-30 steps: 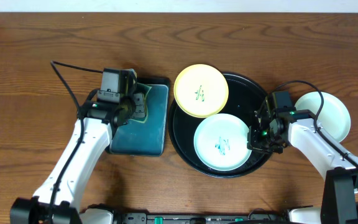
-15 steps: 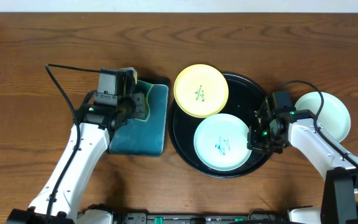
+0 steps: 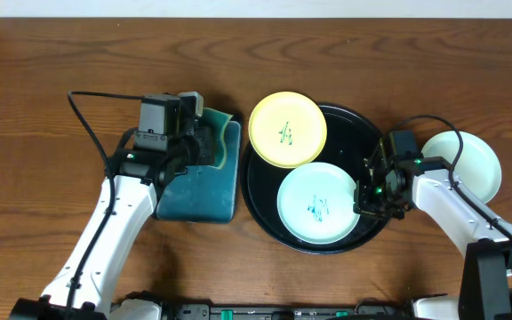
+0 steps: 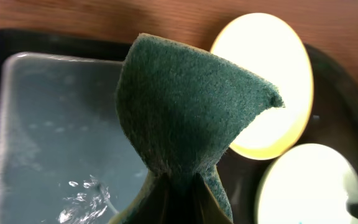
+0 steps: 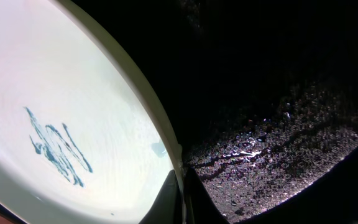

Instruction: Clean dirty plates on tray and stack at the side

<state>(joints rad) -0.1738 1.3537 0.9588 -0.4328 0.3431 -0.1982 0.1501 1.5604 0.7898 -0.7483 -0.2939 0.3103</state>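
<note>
On the wooden table (image 3: 43, 89), our left gripper (image 3: 204, 145) pinches the sponge (image 4: 185, 106) over the teal tray (image 3: 198, 197) and our right gripper (image 3: 369, 201) pinches the right rim of the mint plate (image 3: 314, 182) in the black tray (image 3: 349, 120), so we should steady that plate and scrub its scribble (image 3: 317, 209) flat.

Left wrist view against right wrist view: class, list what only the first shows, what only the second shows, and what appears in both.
Only the left wrist view shows the green sponge, pinched in the left gripper, the wet teal tray and the yellow plate. Only the right wrist view shows, close up, the blue scribble on the mint-blue plate and the right gripper shut on that plate's rim. Both show the mint-blue plate and the black tray beneath it.
</note>
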